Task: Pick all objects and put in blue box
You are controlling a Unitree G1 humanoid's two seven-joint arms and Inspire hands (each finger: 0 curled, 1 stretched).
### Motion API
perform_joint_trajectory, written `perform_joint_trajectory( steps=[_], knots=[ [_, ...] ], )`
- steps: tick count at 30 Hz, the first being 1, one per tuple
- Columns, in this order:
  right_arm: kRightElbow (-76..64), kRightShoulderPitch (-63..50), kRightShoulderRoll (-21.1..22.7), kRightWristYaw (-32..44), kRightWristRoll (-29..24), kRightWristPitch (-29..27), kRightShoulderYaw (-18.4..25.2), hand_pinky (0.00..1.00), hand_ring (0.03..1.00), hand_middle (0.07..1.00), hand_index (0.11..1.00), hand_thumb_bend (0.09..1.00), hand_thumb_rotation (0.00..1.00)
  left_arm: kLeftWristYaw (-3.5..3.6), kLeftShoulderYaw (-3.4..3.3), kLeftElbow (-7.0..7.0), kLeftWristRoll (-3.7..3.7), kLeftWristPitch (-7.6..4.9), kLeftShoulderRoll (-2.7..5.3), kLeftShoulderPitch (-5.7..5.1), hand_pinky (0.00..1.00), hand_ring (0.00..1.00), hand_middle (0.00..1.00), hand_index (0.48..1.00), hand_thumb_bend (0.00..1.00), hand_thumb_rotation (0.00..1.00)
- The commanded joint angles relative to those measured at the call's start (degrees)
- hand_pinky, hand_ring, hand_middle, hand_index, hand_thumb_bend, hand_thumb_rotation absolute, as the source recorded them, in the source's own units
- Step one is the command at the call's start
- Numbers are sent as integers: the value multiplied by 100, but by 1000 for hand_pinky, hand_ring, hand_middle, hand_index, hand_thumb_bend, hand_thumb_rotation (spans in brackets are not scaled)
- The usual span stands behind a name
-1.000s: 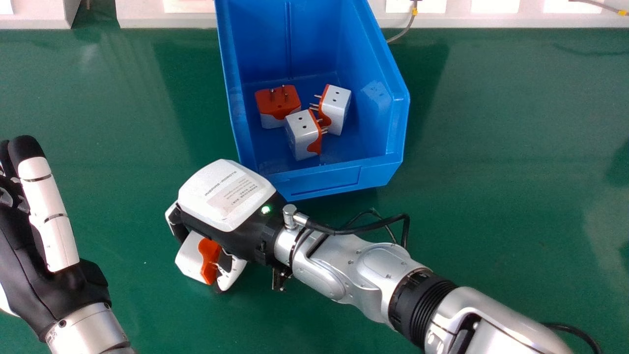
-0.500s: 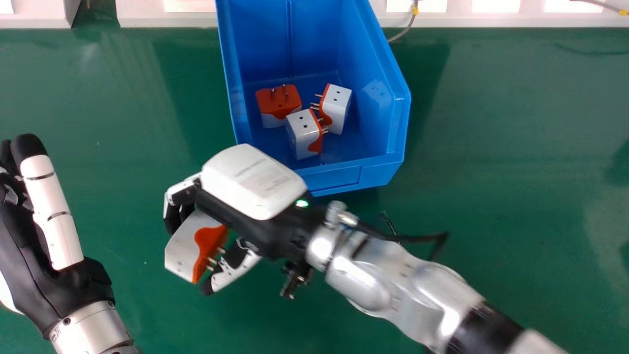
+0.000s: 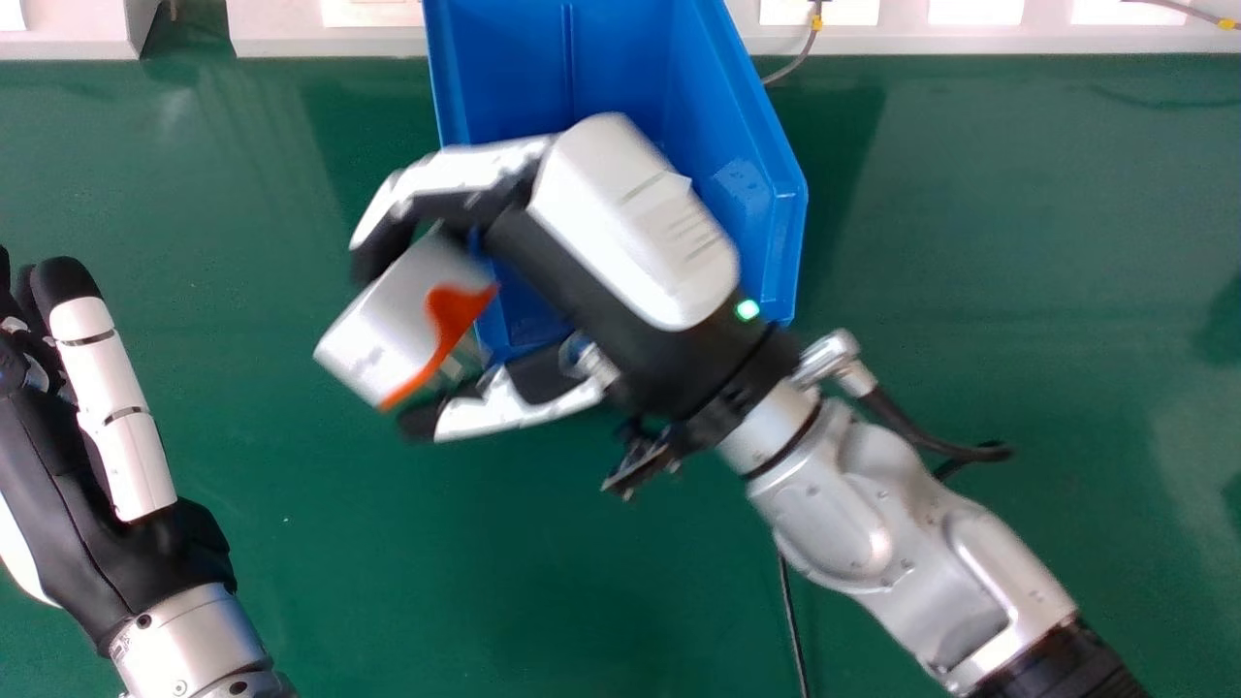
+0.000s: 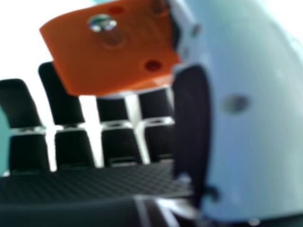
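my right hand [image 3: 630, 247] carries a white-and-orange plug adapter [image 3: 383, 325] at the left wall of the blue box [image 3: 787, 233], fingers curled on one side, thumb [image 3: 514, 402] on the other. in the head view most of the piece lies outside that wall, so i judge that letting go here could drop it on the green bench [image 3: 291, 582] or bounce it off the rim. a metal pin [image 4: 102, 23] stands out of the orange face in the right hand view; if it catches on the thumb, the adapter could tip on release. swinging inward too low could strike the wall, twisting the grasp or shoving the box. my left hand [image 3: 82, 494], fingers straight, is at the head view's left edge.

compared with half a second ago, the right hand has moved forward and rightward, its back now over the box; the held adapter has advanced from short of the box to beside its left wall.
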State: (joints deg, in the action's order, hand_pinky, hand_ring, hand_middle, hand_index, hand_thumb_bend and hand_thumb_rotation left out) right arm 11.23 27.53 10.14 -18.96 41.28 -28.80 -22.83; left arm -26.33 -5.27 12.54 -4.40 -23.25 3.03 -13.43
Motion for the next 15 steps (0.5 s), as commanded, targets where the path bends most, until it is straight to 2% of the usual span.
perform_joint_trajectory(
  steps=[1,4,9,12,15],
  knots=[
    [-152,210,-41,-193,88,156,212,326,440,494,490,499,0,27,-21,82,15,-125,390,75,960,975,990,989,551,760],
    [72,403,-22,-426,292,412,371,322,428,500,499,498,0,34,-17,86,25,-117,376,55,964,977,992,994,558,764],
    [1344,1083,-85,-1135,565,783,403,302,412,483,528,494,0,63,-22,89,4,-127,357,35,961,981,996,997,538,780],
    [2759,1717,-235,-1618,611,923,315,299,410,477,536,493,0,61,-19,109,23,-121,376,3,958,978,994,997,533,783],
    [4038,2287,-392,-2043,715,1096,102,313,416,472,533,494,0,23,-18,138,55,-90,402,-8,954,977,993,995,525,788]
  ],
)
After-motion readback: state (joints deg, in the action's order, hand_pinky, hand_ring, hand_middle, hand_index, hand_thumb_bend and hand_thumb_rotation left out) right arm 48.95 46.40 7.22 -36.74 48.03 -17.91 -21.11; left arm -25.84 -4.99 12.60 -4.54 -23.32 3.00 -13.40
